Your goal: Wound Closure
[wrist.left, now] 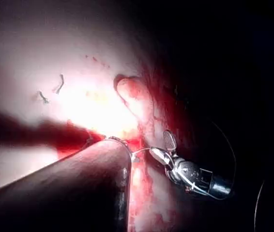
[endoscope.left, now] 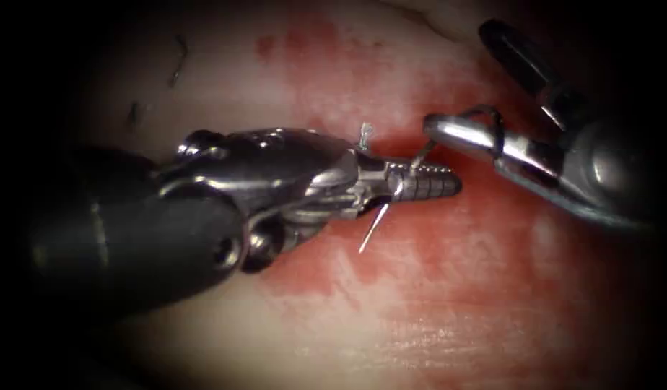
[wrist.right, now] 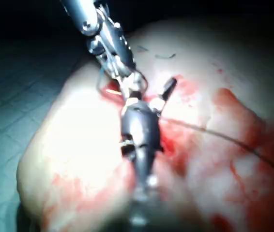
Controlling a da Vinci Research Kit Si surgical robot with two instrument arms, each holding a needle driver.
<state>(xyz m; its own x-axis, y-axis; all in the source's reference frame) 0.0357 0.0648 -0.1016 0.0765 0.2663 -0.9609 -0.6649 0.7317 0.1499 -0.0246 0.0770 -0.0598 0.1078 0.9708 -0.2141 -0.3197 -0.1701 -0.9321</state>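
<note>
my left gripper, a silver ridged needle driver on a dark shaft, lies across the pale pork-belly tissue from the left. its jaws are clenched on the thin curved steel needle, gripping it partway along its curve. one slim bright end of the needle sticks out below the jaws, slanting down and to the left, above the wet red fluid that stains the middle of the tissue. another short stretch rises from the top of the jaws toward my right tool. i cannot tell whether any part of the needle sits in the tissue; the length i can see is clear of it.

my right gripper, a shiny steel needle driver entering from the right, has one jaw tip just beside the needle's upper stretch and the other jaw raised well apart, so it is released. a fine dark thread curls over its lower jaw. small dark cut ends of thread lie on the clean tissue at upper left.

i can read no writing or brand mark anywhere.
</note>
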